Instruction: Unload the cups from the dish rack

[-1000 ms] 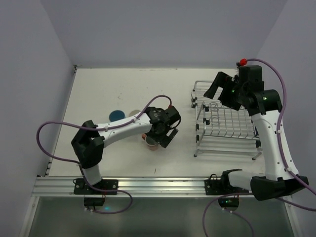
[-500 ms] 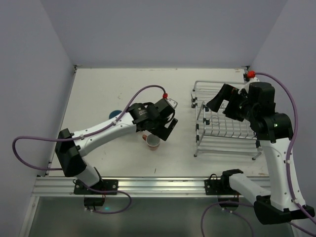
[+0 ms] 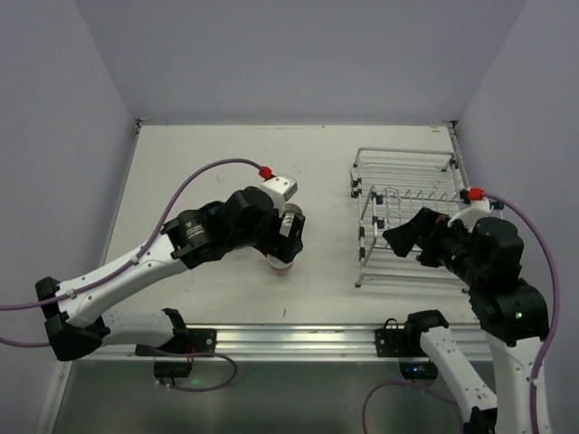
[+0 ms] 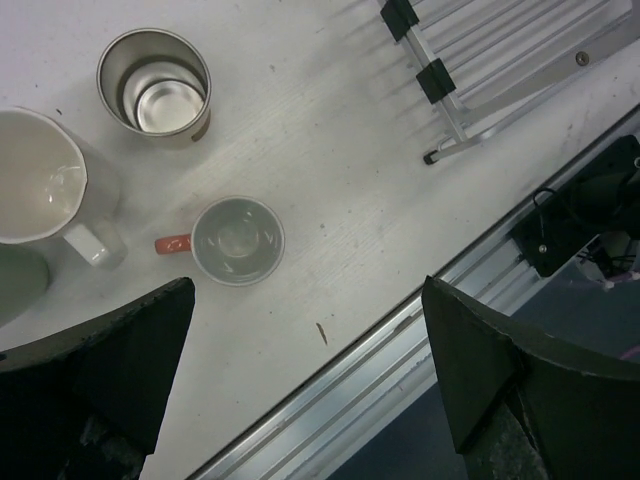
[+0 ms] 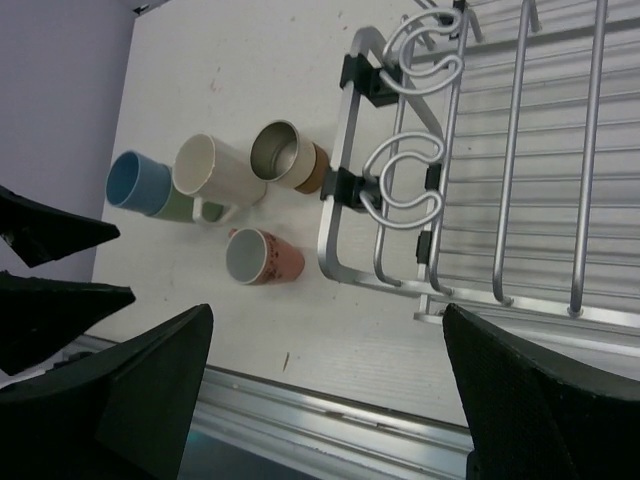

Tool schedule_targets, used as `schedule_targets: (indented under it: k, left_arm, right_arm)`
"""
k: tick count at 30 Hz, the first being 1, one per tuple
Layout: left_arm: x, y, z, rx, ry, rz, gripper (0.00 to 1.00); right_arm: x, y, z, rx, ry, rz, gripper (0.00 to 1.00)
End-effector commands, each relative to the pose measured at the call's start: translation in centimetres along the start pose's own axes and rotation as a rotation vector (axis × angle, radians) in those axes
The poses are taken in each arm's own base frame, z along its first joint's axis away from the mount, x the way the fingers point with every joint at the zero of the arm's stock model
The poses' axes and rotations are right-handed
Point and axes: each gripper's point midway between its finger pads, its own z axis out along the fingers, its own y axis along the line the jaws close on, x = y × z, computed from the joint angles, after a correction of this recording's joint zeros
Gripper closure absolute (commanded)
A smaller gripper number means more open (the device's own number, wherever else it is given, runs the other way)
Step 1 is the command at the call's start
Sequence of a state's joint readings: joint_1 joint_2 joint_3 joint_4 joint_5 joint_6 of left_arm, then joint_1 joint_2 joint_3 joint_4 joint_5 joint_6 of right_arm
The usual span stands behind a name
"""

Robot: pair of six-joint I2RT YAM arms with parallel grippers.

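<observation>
The left gripper [image 4: 308, 300] gapes wide and empty over the salmon-pink cup [image 4: 238, 240], upright on the table [image 4: 330, 150] beside the tan cup [image 4: 155, 90] and white mug [image 4: 35, 175], left of the dish rack [image 3: 403, 217]. The right gripper [image 5: 325, 330], open and empty, hovers above the rack's edge

The whole cream-white table [image 3: 199, 163] is viewed from a fixed camera high above its near edge. The salmon-pink handled cup [image 4: 238, 240] and a corner of the silver wire dish rack [image 5: 337, 130] are shared by both raised, downward-facing wrist views, the right one tilted
</observation>
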State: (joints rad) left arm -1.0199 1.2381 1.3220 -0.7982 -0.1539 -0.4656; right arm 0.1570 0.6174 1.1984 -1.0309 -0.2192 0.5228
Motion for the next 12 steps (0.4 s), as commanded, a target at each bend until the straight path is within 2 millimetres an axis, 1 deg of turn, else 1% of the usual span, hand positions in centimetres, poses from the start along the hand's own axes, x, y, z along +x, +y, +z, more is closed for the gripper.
schedule_targets:
  k: [1,2,3,4,5,6,7,8,9,11,12]
  left_arm:
    - [-0.9,-1.1,-1.3,0.084,-0.113,-0.090,0.00]
    - [-1.0,-1.0,-2.3,0.097,-0.141,-0.103,0.00]
    - [-0.2,-0.7,-2.0,0.092,-0.142,-0.122,0.00]
    - [0.0,-0.5,-2.2,0.095,-0.156,-0.132,0.00]
    - [-0.4,-0.5,-3.3,0.118,-0.205,-0.150,0.00]
    - [0.8,0.0,-2.7,0.109,-0.193,-0.156,0.00]
    - [1.0,0.2,-2.8,0.112,-0.207,-0.161,0.00]
    - [0.6,0.2,-3.5,0.131,-0.249,-0.171,0.00]
    - [1.8,0.7,-2.8,0.121,-0.235,-0.176,0.00]
    - [2.1,0.6,-3.0,0.143,-0.254,-0.193,0.00]
    - [2.3,0.5,-3.1,0.154,-0.257,-0.209,0.00]
  right_arm:
    - [1.9,-0.1,-0.2,-0.050,0.002,0.016,0.01]
    - [2.3,-0.1,-0.9,-0.068,-0.026,0.011,0.01]
    - [3.4,-0.9,-0.3,-0.055,-0.010,0.019,0.01]
    - [3.7,-1.3,-0.1,-0.053,-0.021,0.022,0.01]
    - [4.3,-1.7,0.2,-0.050,-0.016,0.026,0.01]
    - [5.7,-2.6,1.0,-0.043,0.008,0.030,0.01]
    - [6.2,-2.9,1.5,-0.046,0.012,0.032,0.01]
    - [6.8,-3.3,1.9,-0.043,0.020,0.038,0.01]
    - [7.4,-3.7,2.6,-0.057,0.015,0.043,0.01]
    - [7.0,-3.5,1.9,-0.060,-0.016,0.048,0.01]
    - [6.3,-2.8,1.2,-0.090,-0.062,0.039,0.01]
